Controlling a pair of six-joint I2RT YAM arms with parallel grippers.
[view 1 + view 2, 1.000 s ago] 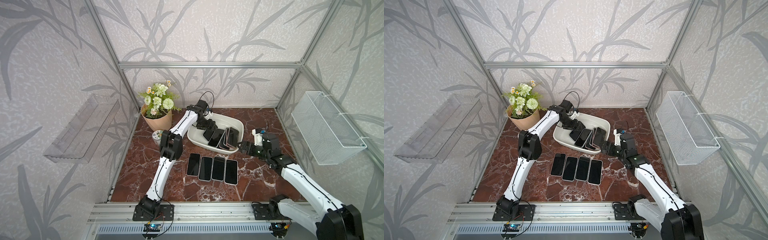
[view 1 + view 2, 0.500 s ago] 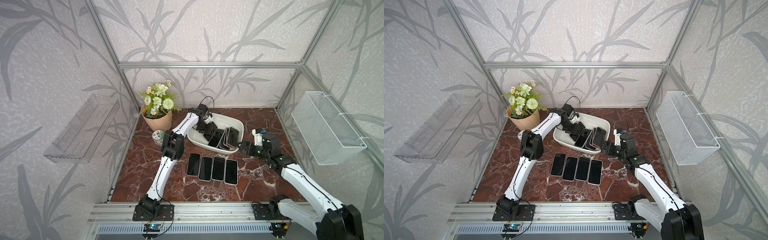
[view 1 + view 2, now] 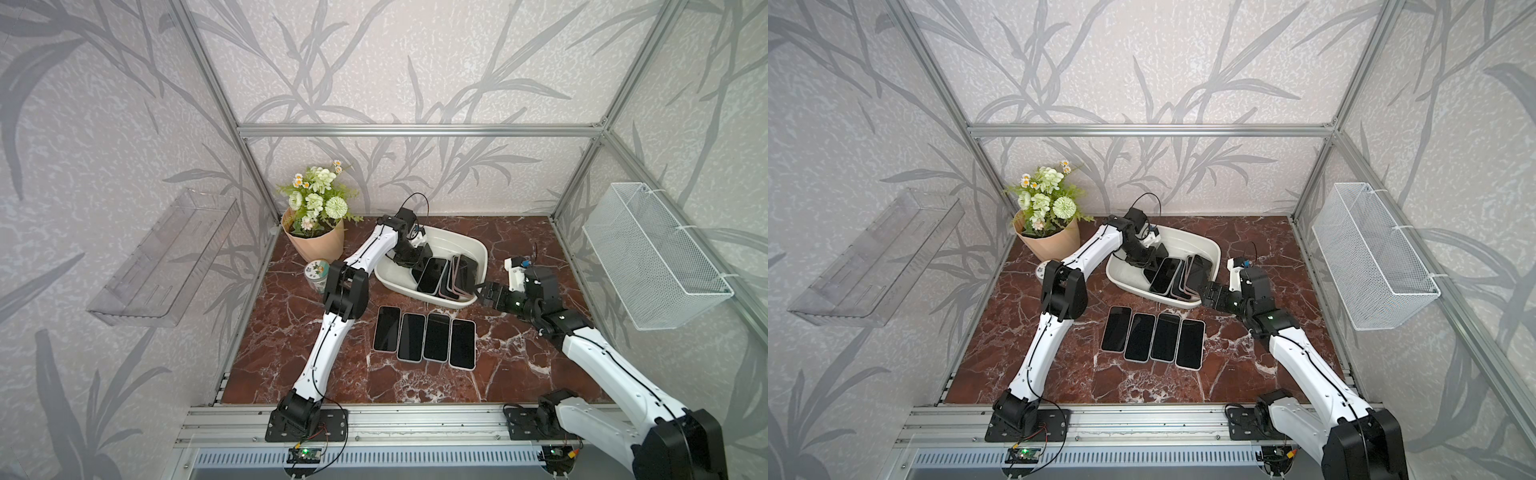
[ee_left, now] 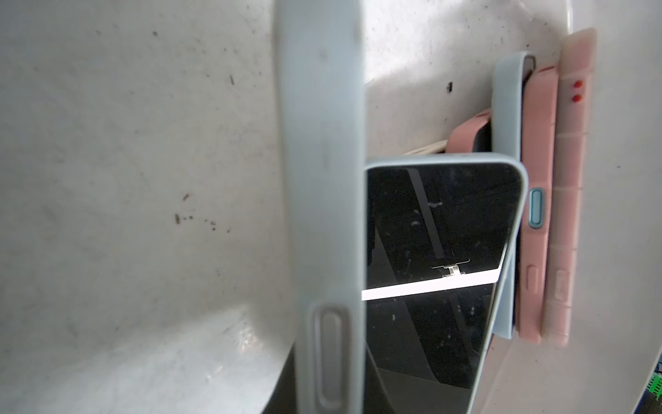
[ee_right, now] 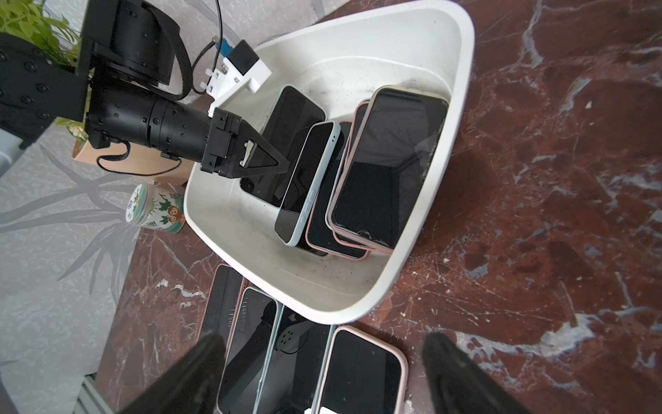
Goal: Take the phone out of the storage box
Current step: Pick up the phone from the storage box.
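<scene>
While the left end effector pinches a pale-blue-cased, dark-screened phone inside the off-white storage box, its long axis runs roughly from the tabletop's back edge frontward; the right end effector gapes wide.

On my red marble desk sit the storage box, 4 phones in a row, a flower pot and a small jar.

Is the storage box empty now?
No, several phones lean together inside the storage box, seen in the right wrist view.
</scene>
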